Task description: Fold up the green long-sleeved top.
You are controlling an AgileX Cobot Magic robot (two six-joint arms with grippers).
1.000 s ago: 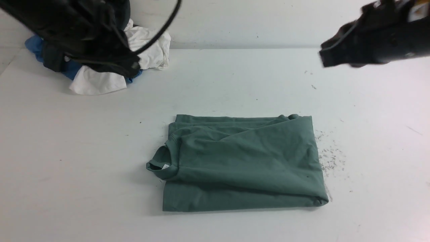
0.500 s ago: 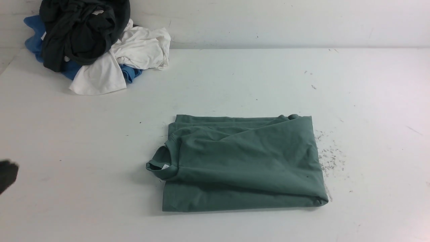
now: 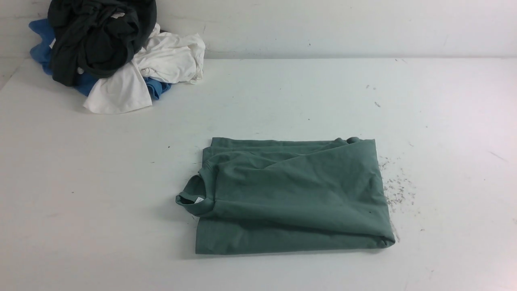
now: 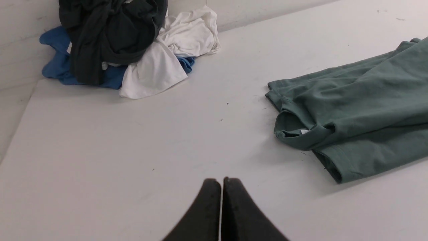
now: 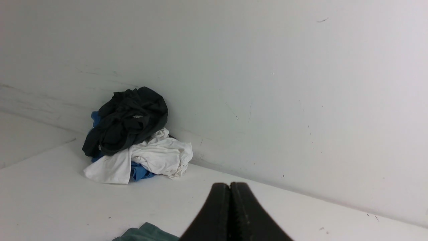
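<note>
Your front camera looks down and forward over the white table (image 3: 282,93) to the back wall, with the green long-sleeved top (image 3: 291,198) nearest the lens and the heap of clothes (image 3: 113,56) in the far left corner. Your left wrist camera sits low above the table, past the closed left gripper (image 4: 221,182), catching the top's collar end and the same heap. Your right wrist camera faces the wall (image 5: 267,83) over the closed right gripper (image 5: 230,185); it shares the heap and shows only a corner of the top.
</note>
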